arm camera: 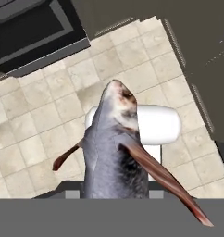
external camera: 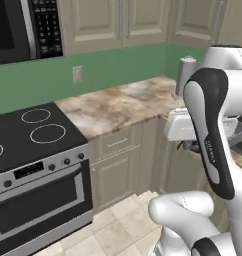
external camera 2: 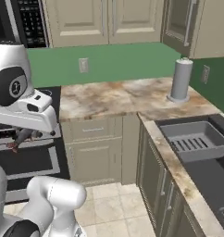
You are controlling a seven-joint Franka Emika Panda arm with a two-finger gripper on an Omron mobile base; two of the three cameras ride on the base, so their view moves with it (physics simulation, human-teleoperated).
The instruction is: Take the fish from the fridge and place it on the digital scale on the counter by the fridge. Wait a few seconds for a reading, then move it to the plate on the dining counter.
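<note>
A slender grey fish (arm camera: 115,152), smooth-skinned with thin reddish-brown fins, is hanging nose-down in the partly open gripper (external camera 2: 22,137), high above a floor (arm camera: 35,129) of pale beige square tiles. Seen from the right, the fish is jutting from under the white hand in front of the black glass-topped stove (external camera: 28,132). Behind, a mottled beige-brown stone counter (external camera 2: 118,99) is wrapping the corner over panelled beige cabinets (external camera 2: 93,152), backed by a green wall (external camera 2: 127,60). A cylindrical paper-towel roll (external camera 2: 181,79) is standing near a grey ribbed sink basin (external camera 2: 195,139).
</note>
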